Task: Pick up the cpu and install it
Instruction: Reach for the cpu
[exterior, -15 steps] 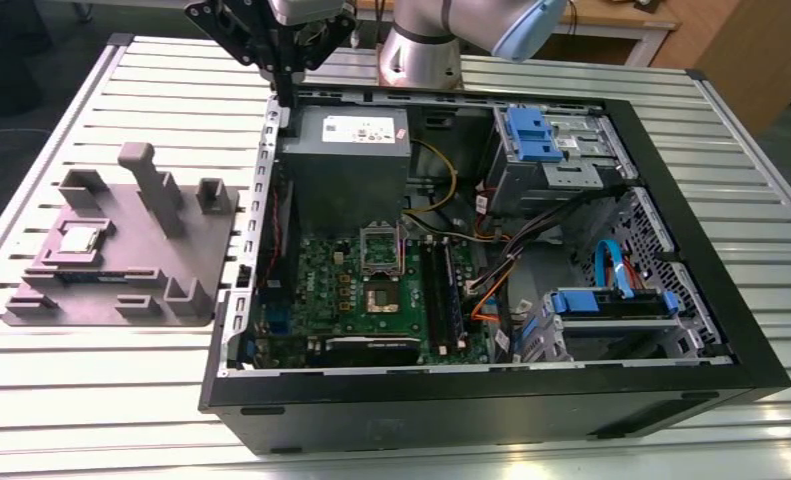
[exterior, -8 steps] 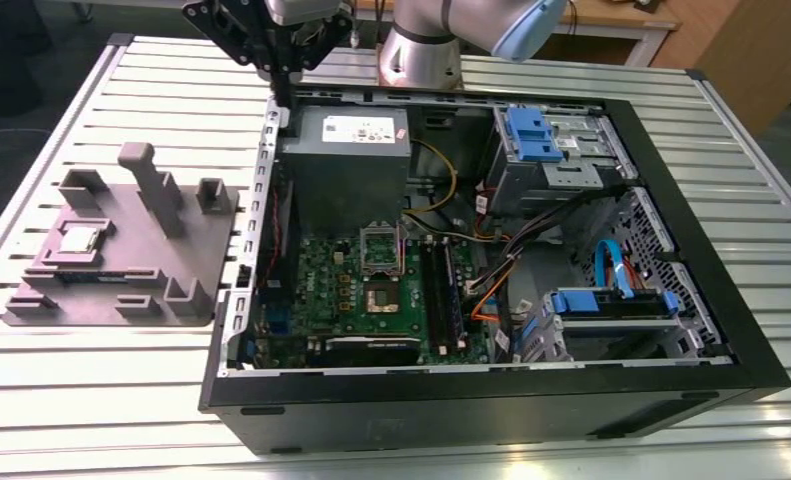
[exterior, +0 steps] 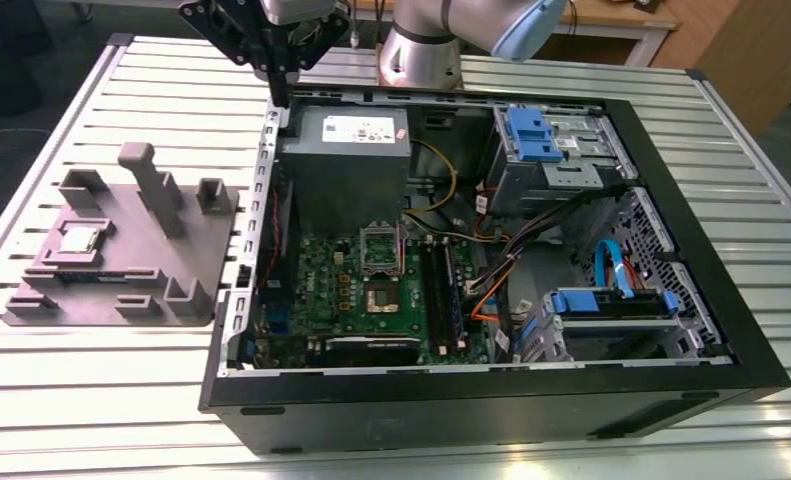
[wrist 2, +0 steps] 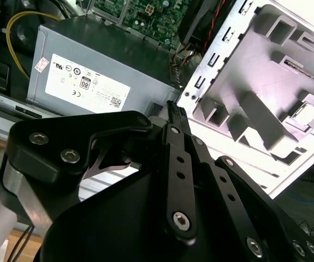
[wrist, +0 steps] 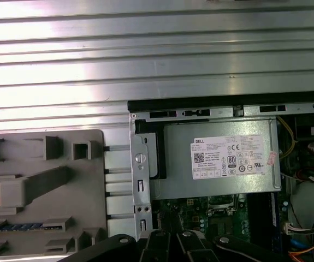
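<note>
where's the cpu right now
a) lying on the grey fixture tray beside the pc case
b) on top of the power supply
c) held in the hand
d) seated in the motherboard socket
a: in the exterior view the cpu lies on the grey fixture tray, to the exterior view's left of the pc case, while the hand hangs over the case's far corner by the power supply.

Arm [exterior: 429, 45] raised, claw [exterior: 279, 92] pointing down, fingertips pressed together, empty
</note>
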`<state>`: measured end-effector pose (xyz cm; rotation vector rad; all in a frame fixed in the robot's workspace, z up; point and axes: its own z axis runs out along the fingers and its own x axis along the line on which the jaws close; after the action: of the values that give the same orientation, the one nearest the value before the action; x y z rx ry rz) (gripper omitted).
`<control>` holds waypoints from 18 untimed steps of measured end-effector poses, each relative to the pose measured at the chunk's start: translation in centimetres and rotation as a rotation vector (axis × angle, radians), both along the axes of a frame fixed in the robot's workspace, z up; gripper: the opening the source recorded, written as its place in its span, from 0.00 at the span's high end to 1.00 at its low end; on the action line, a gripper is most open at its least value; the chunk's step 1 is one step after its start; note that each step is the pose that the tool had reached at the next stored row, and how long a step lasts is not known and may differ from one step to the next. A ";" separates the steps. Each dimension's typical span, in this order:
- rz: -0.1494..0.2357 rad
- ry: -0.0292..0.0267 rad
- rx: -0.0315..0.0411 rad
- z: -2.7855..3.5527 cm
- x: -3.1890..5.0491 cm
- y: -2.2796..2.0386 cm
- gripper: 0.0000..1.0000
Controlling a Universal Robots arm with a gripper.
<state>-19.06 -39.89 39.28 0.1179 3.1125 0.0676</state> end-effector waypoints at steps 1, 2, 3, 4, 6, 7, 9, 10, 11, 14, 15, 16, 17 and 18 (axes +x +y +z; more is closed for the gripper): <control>0.000 0.0000 0.0000 0.00 -0.03 0.00 0.90; 0.000 -0.0001 0.0001 -0.01 -0.06 0.00 0.90; 0.000 -0.0001 0.0001 -0.01 -0.09 0.00 0.90; 0.000 0.0000 0.0001 -0.01 -0.11 0.00 0.90; 0.000 0.0000 0.0000 -0.01 -0.16 0.00 0.90; 0.000 -0.0001 0.0000 -0.01 -0.18 0.00 0.90; 0.000 0.0000 0.0001 -0.01 -0.27 0.00 0.90; 0.000 0.0000 0.0000 -0.01 -0.28 0.00 0.90; 0.000 -0.0001 0.0001 -0.01 -0.39 0.00 0.90; 0.000 -0.0001 0.0000 -0.01 -0.49 0.00 0.90; 0.000 -0.0001 0.0000 -0.02 -0.50 0.00 0.90; 0.000 -0.0001 0.0001 -0.02 -0.51 0.00 0.90; 0.000 0.0000 0.0000 -0.01 -0.52 0.00 0.90; 0.000 0.0000 0.0000 -0.01 -0.53 0.00 0.90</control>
<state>-19.59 -39.89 39.27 0.1179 3.1125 0.0676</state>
